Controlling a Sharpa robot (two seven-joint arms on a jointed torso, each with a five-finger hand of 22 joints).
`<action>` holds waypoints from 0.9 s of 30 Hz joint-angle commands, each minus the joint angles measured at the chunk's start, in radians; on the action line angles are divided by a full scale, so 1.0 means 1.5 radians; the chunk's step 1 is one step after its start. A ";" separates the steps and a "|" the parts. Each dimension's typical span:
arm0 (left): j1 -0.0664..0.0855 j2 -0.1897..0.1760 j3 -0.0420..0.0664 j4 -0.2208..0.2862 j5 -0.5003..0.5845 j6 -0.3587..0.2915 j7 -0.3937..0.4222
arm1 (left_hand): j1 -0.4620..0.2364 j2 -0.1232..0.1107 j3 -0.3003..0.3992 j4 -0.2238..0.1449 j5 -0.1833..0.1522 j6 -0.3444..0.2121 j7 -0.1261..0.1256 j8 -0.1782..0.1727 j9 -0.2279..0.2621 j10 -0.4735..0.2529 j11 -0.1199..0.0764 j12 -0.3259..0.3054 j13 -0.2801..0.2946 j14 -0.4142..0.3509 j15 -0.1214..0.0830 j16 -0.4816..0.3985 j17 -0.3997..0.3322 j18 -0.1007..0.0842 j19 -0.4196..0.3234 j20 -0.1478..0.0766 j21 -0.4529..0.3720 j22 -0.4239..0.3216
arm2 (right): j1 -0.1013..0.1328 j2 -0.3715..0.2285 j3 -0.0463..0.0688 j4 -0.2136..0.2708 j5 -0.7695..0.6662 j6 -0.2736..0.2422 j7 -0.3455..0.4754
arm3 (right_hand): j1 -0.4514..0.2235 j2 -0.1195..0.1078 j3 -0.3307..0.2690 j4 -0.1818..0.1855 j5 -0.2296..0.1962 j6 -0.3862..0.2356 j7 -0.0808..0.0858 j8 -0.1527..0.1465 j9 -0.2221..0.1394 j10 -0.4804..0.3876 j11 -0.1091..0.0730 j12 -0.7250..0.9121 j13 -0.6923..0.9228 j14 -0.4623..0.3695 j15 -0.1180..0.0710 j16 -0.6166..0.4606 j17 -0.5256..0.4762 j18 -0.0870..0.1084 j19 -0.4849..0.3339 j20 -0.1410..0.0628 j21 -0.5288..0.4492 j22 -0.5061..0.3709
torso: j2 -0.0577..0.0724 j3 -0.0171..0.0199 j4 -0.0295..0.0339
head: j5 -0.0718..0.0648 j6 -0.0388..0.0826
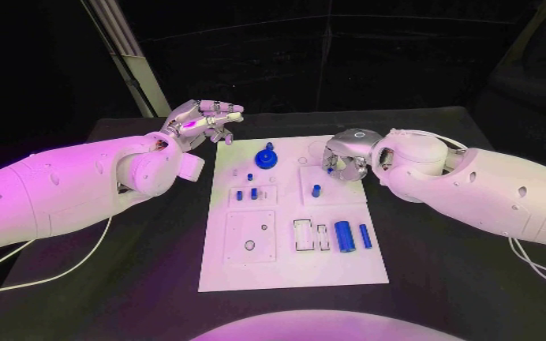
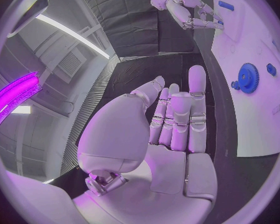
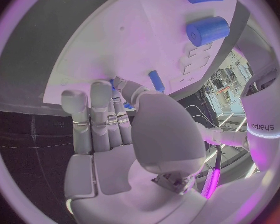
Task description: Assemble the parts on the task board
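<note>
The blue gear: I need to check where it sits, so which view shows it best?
The head view: the blue gear appears whole, near the task board's far edge. The left wrist view shows it distorted at the rim; in the right wrist view I cannot make it out.

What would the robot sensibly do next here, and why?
Probably close the right hand on the small blue peg at its fingertips. Its fingertips have the peg between them and hover over the task board, while the left hand is raised off to the side, holding nothing.

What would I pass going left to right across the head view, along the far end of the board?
left hand → blue gear → right hand, all above or beside the task board.
</note>
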 commanded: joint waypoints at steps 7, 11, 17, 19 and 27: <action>0.001 -0.001 0.000 0.001 0.004 0.008 -0.005 | -0.004 -0.003 0.003 -0.002 0.003 -0.001 0.002 0.004 -0.001 0.004 0.000 0.003 -0.001 -0.008 0.000 -0.005 -0.004 0.009 -0.006 -0.001 -0.006 -0.001 | -0.008 0.004 -0.005 0.000 -0.039 0.034 -0.016 | 0.013 0.018 0.010 -0.007 -0.011 0.030 -0.005 0.010 0.004 0.028 -0.008 0.007 0.004 0.005 -0.007 0.036 0.033 -0.010 0.017 -0.004 0.030 0.041 | 0.000 -0.0001 0.0001 | -0.002 -0.001; 0.001 -0.001 0.000 0.001 0.004 0.008 -0.007 | -0.003 -0.003 0.004 -0.003 0.003 -0.002 0.002 0.004 -0.001 0.003 0.000 0.003 -0.002 -0.009 0.000 -0.007 -0.006 0.009 -0.006 -0.001 -0.007 -0.002 | -0.010 0.003 -0.005 0.006 -0.051 0.010 -0.020 | 0.015 0.023 0.012 -0.009 -0.019 0.037 -0.006 0.011 0.005 0.035 -0.010 0.005 0.005 0.006 -0.008 0.051 0.047 -0.013 0.022 -0.005 0.043 0.059 | -0.001 0.0000 -0.0002 | -0.002 -0.001; 0.001 -0.001 0.000 0.001 0.004 0.008 -0.007 | -0.002 -0.003 0.004 -0.004 0.003 -0.002 0.002 0.004 -0.001 0.003 0.000 0.003 -0.002 -0.009 0.000 -0.007 -0.006 0.009 -0.006 -0.001 -0.007 -0.003 | -0.011 0.002 -0.005 0.008 -0.053 0.003 -0.021 | 0.015 0.024 0.012 -0.009 -0.019 0.037 -0.006 0.011 0.005 0.035 -0.010 0.005 0.005 0.006 -0.008 0.052 0.048 -0.013 0.023 -0.005 0.044 0.060 | -0.001 0.0002 -0.0002 | -0.002 -0.001; 0.001 -0.001 0.000 0.001 0.004 0.008 -0.007 | -0.002 -0.003 0.004 -0.004 0.003 -0.002 0.002 0.004 -0.001 0.003 0.000 0.003 -0.002 -0.009 0.000 -0.007 -0.006 0.009 -0.006 -0.001 -0.007 -0.003 | -0.011 0.002 -0.005 0.008 -0.053 0.003 -0.021 | 0.015 0.024 0.012 -0.009 -0.019 0.037 -0.006 0.011 0.005 0.035 -0.010 0.005 0.005 0.006 -0.008 0.052 0.048 -0.013 0.023 -0.005 0.044 0.060 | -0.001 0.0002 -0.0002 | -0.002 -0.001; 0.001 -0.001 0.000 0.001 0.004 0.008 -0.007 | -0.002 -0.003 0.004 -0.004 0.003 -0.002 0.002 0.004 -0.001 0.003 0.000 0.003 -0.002 -0.009 0.000 -0.007 -0.006 0.009 -0.006 -0.001 -0.007 -0.003 | -0.011 0.002 -0.005 0.008 -0.053 0.003 -0.021 | 0.015 0.024 0.012 -0.009 -0.019 0.037 -0.006 0.011 0.005 0.035 -0.010 0.005 0.005 0.006 -0.008 0.052 0.048 -0.013 0.023 -0.005 0.044 0.060 | -0.001 0.0002 -0.0002 | -0.002 -0.001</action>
